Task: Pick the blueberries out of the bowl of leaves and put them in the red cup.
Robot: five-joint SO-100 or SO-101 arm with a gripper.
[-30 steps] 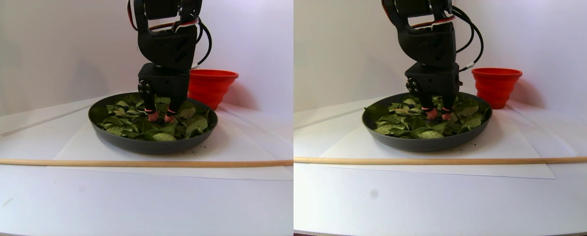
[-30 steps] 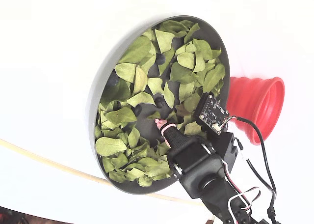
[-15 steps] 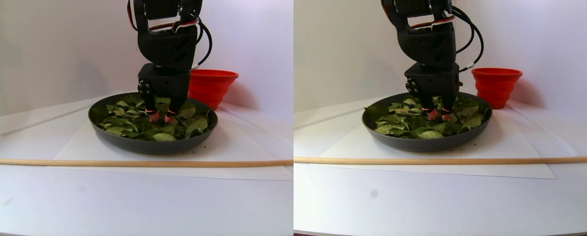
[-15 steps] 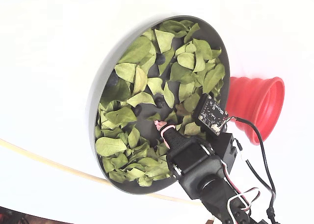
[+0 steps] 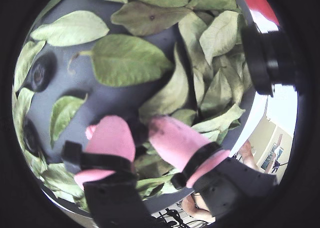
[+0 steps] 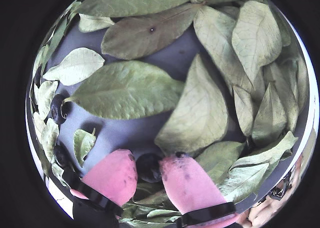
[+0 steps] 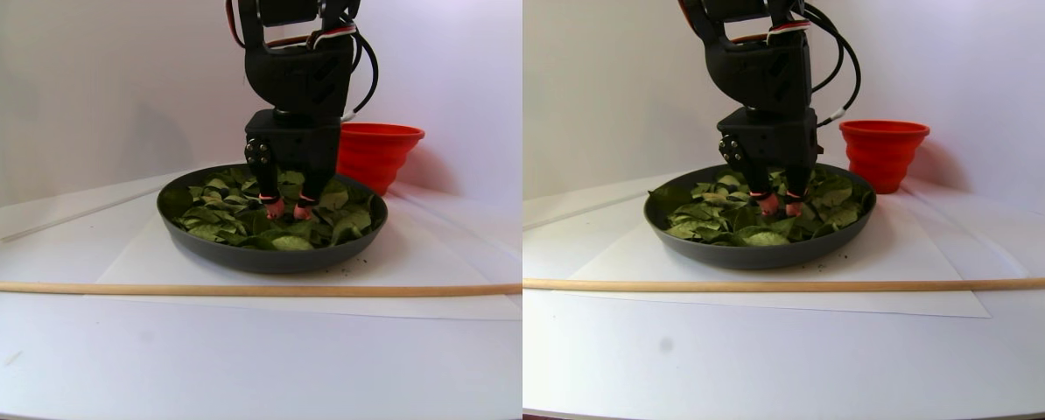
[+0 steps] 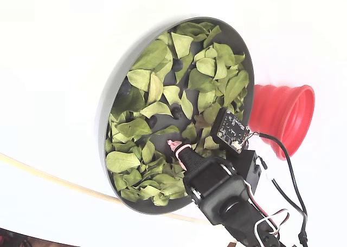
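Blueberry (image 6: 148, 167) sits btwn the pink fingertips (image 6: 111, 175) of gripper (image 6: 147, 174), jaws nearly closed & pinching it, low in bowl (image 8: 105, 109) among leaves (image 6: 127, 90); red cup (image 8: 284, 119) lies beyond bowl's rim.

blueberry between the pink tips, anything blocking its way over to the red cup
Nothing visible does. The tool has the blueberry between its tips, in the bowl; the red cup stands open just past the rim.

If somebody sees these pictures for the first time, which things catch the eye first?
The black gripper stands in the dark bowl of green leaves, its pink fingertips pinching a blueberry. In the fixed view, the bright red cup lies just right of the bowl.
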